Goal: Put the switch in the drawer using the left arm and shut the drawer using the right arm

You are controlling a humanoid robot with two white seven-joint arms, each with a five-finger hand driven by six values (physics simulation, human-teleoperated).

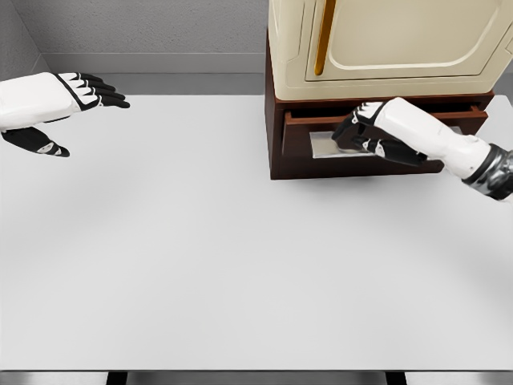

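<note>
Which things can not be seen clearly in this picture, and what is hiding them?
- Drawer inside, head view: partly covered by the right hand; whether the switch lies there cannot be told.
- Right hand's fingertips: curled at the drawer front, contact unclear.
- Cream appliance on the cabinet: cut off by the top edge.
- Left hand: forearm cut off by the left edge.

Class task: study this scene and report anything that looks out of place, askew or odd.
Nothing is spilled or damaged. The only thing unsettled is the drawer, partly open under the cream cabinet, with the right hand at its front. The left hand hovers empty.
</note>
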